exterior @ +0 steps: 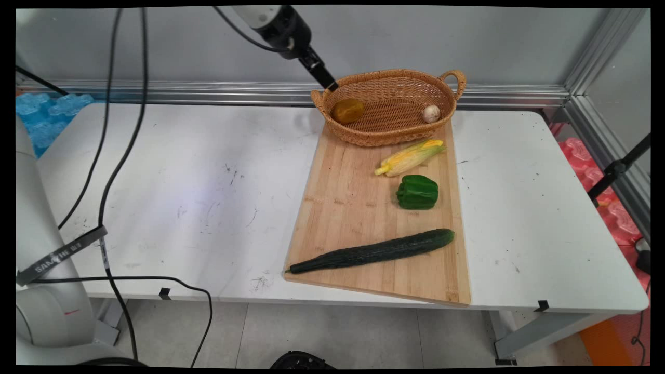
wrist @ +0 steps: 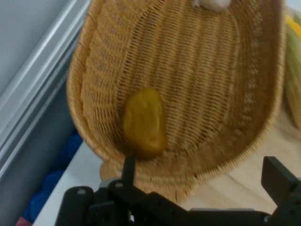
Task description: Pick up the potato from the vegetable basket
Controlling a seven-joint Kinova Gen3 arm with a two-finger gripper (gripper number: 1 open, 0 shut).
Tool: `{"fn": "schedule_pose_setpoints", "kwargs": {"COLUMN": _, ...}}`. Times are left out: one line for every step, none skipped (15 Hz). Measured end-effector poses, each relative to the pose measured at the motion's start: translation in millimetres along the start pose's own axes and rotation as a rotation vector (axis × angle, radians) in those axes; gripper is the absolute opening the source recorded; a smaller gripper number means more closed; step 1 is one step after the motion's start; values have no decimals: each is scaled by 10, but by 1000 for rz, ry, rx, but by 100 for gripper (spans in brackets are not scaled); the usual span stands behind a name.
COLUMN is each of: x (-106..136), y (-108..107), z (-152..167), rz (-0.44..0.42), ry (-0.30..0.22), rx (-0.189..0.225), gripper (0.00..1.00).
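My gripper (exterior: 326, 79) hangs above the left end of a woven wicker basket (exterior: 395, 136) at the far end of a wooden cutting board (exterior: 353, 208). It is open, and in the hand view its gripper (wrist: 204, 176) has nothing between the two fingers. A yellow-brown potato (exterior: 348, 110) lies in the basket's left part, just below the fingers and apart from them; the hand view has the potato (wrist: 145, 123) on the basket (wrist: 244, 70) floor. At the basket's right end rests a small white mushroom (exterior: 431, 113).
On the board lie a corn cob (exterior: 410, 157), a green bell pepper (exterior: 417, 192) and a long dark cucumber (exterior: 371, 252). Black cables (exterior: 106, 171) hang over the table's left side. A metal rail runs along the wall behind the basket.
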Motion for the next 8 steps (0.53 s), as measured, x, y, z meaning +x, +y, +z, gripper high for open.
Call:
{"fn": "schedule_pose_setpoints", "kwargs": {"x": 40, "y": -21, "z": 98, "rz": -2, "ry": -1, "rx": 4, "gripper": 100}}
{"fn": "schedule_pose_setpoints", "kwargs": {"x": 64, "y": -35, "z": 167, "rz": -4, "ry": -2, "rx": 7, "gripper": 100}}
{"fn": "schedule_pose_setpoints", "kwargs": {"x": 99, "y": -53, "z": 267, "rz": -6, "ry": -3, "rx": 11, "gripper": 100}}
{"fn": "schedule_pose_setpoints", "kwargs": {"x": 132, "y": -72, "z": 387, "rz": -10, "ry": -7, "rx": 16, "gripper": 100}}
{"fn": "schedule_pose_setpoints", "kwargs": {"x": 168, "y": -88, "z": 512, "rz": -11, "ry": -11, "rx": 20, "gripper": 100}}
{"fn": "schedule_pose_setpoints", "kwargs": {"x": 193, "y": -100, "z": 622, "rz": -14, "ry": -17, "rx": 23, "gripper": 100}}
{"fn": "schedule_pose_setpoints", "kwargs": {"x": 205, "y": -110, "z": 693, "rz": -16, "ry": -21, "rx": 26, "gripper": 100}}
{"fn": "schedule_pose_setpoints", "kwargs": {"x": 226, "y": -122, "z": 796, "rz": -19, "ry": -26, "rx": 29, "gripper": 100}}
